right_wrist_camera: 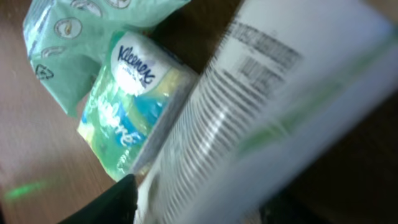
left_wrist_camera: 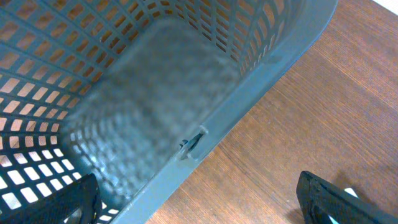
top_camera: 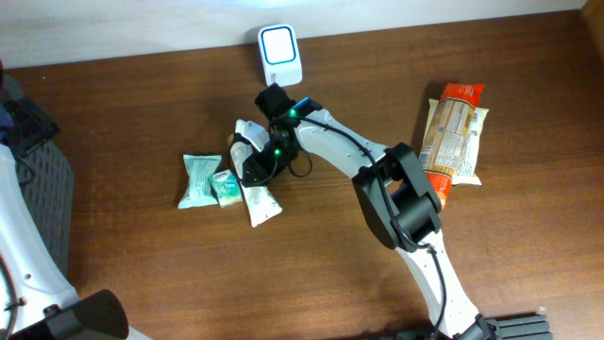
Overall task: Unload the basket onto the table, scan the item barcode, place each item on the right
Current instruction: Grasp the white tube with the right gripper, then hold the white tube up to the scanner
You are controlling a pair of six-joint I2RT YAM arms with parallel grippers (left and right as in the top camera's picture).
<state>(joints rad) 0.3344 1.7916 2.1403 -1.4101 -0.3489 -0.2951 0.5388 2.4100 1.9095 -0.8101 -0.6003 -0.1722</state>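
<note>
Not scanned yet, I judge. The right gripper (top_camera: pixel 253 162) hangs just short of the scanner (top_camera: pixel 280 52), over the white packet's (top_camera: pixel 258 198) scanner-side end (barcode faces the wrist camera); gripping or merely poised, I cannot tell. Lifting and presenting remain. Farthest off, the left gripper (left_wrist_camera: pixel 199 200) gapes by the basket (left_wrist_camera: pixel 124 93).

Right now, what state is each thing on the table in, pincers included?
Left pincer: open, empty, above the basket's edge.
Right pincer: down at the white packet, grip unclear.
White packet: on the table, barcode showing.
Scanner: screen lit.
Kleenex pack: lying against the white packet.
Green pouch: lying flat.
Snack packs: lying flat, apart at the right.
Basket: empty where visible.
</note>
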